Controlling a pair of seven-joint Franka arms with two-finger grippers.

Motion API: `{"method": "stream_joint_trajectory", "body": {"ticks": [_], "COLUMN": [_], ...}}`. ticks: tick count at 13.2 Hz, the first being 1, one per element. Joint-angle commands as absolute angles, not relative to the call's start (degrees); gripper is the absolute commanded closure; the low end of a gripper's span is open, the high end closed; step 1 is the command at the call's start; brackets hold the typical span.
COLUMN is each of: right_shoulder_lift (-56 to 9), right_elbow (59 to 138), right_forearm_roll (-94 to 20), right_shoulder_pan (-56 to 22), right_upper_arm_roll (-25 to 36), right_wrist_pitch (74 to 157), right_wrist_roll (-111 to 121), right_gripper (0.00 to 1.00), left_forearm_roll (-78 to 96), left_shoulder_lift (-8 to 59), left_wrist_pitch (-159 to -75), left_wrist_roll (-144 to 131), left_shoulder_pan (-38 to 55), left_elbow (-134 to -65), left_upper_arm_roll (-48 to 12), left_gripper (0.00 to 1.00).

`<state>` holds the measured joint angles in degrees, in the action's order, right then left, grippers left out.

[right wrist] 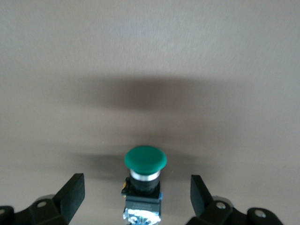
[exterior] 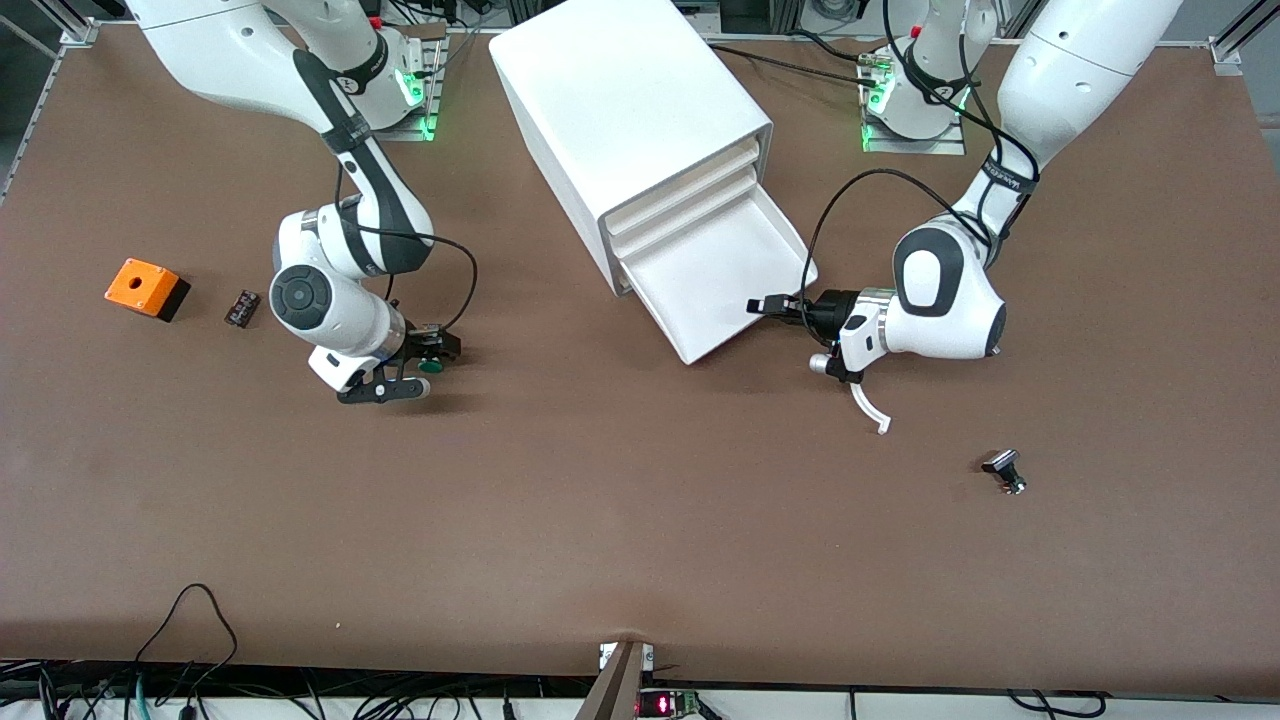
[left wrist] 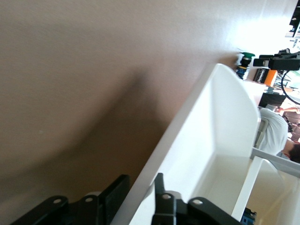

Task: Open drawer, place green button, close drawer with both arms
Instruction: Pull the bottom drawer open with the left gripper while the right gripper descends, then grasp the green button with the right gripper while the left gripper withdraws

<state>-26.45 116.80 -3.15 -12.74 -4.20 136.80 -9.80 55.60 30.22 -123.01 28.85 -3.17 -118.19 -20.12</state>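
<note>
The big white cabinet (exterior: 620,90) stands at the back middle. Its lowest drawer (exterior: 720,270) is pulled out and looks empty. My left gripper (exterior: 770,305) is at the drawer's wall toward the left arm's end, near the front lip. In the left wrist view the gripper (left wrist: 139,183) has one finger on each side of that wall (left wrist: 220,122), opening. The green-capped button (exterior: 431,366) lies on the table toward the right arm's end. My right gripper (exterior: 425,367) is low around it, open. In the right wrist view the button (right wrist: 145,161) lies between the spread fingers (right wrist: 75,187), untouched.
An orange box (exterior: 146,288) and a small black part (exterior: 242,307) lie toward the right arm's end. A black-capped metal part (exterior: 1005,470) lies toward the left arm's end, nearer the front camera than the left gripper.
</note>
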Motion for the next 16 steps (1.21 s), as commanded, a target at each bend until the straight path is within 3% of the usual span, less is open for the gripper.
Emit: {"method": "stream_joint_trajectory", "body": {"ticks": [1,5,10,14,16], "right_shoulder_lift": [-24.70,-22.33,-20.48,-20.92,-21.01], "right_elbow": [120.58,125.15,128.14,129.64,129.64], "right_forearm_roll": [-4.04,-3.96,-3.96,-3.96,-3.96], "right_shoulder_pan": [-12.57,-12.57,-12.48,-12.48,-12.48], "right_upper_arm_roll": [-4.66,-4.75,-4.75,-4.75,-4.75], "right_wrist_pitch": [138.51,142.38,143.08,145.28,145.20], "right_wrist_roll": [-10.90,-10.81,-10.81,-10.72,-10.55], "right_gripper": [0.00,0.00,0.01,0.06,0.21], "left_forearm_roll": [53.96,53.62,53.44,50.39,42.14], "left_shoulder_lift": [29.36,27.95,21.02,14.69,12.14], "left_wrist_pitch": [-123.75,-123.14,-123.13,-123.57,-123.57], "left_wrist_roll": [28.12,27.95,27.69,27.86,27.86], "left_shoulder_pan": [-3.51,-4.83,-6.66,-13.18,-13.18], "left_elbow": [-118.21,-118.30,-119.00,-119.18,-117.43], "left_upper_arm_roll": [-19.16,-19.16,-19.25,-18.90,-17.84], "left_gripper": [0.00,0.00,0.00,0.00,0.00]}}
